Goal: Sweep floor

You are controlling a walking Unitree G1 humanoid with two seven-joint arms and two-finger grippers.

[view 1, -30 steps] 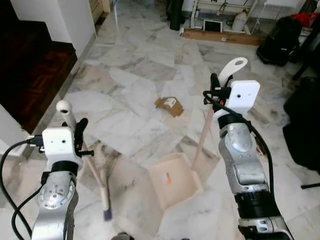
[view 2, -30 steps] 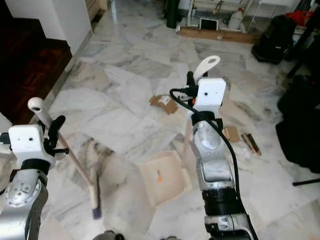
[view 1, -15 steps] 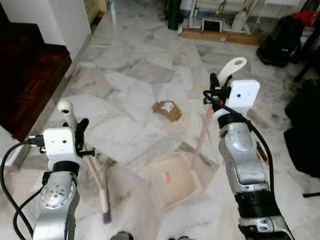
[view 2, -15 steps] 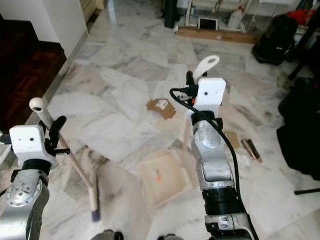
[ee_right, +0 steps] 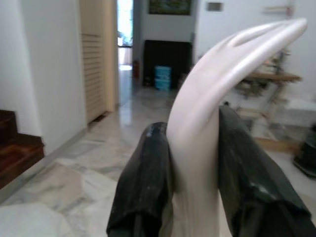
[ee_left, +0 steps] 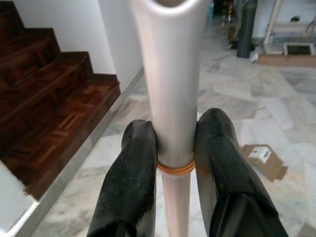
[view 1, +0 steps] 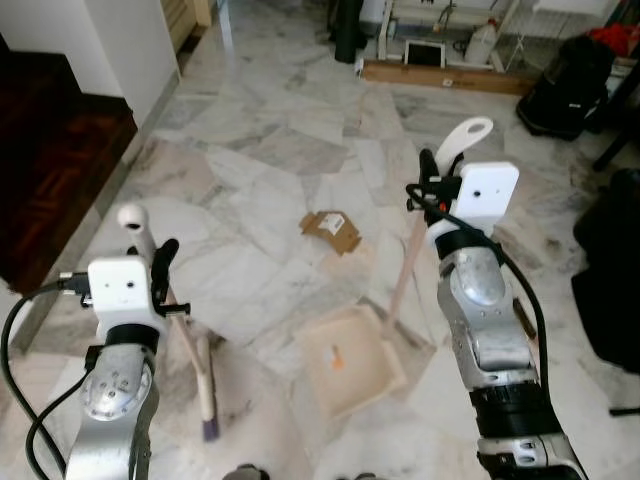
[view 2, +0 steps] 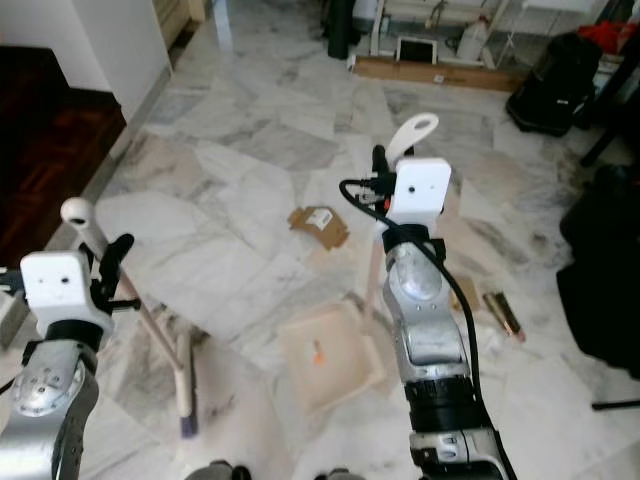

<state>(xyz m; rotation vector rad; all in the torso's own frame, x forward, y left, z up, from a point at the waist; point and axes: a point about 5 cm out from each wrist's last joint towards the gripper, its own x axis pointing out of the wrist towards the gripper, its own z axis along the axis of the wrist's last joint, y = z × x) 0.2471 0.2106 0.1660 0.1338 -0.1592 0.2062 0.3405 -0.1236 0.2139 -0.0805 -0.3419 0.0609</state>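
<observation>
Fingers of left gripper (ee_left: pixel 175 163) clamp broom (view 1: pixel 190 345); right gripper (ee_right: pixel 192 163) grips dustpan (view 1: pixel 352 360) handle.

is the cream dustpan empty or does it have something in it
Not empty. The cream plastic dustpan rests on the marble floor with one small orange scrap lying on its tray; what the scrap is cannot be told.

Beige plastic dustpan (view 1: pixel 352 358) sits on the marble floor (view 1: pixel 260 150) front-centre, a small orange scrap (view 1: pixel 336 357) in its tray, its handle in the right gripper (view 1: pixel 432 185). Cream broom with wooden stick (view 1: pixel 190 345) stands left, clamped by the left gripper (ee_left: pixel 174 148). Flattened brown cardboard piece (view 1: pixel 332 229) lies beyond the dustpan; dark wooden stairs (view 1: pixel 50 150) far left.
</observation>
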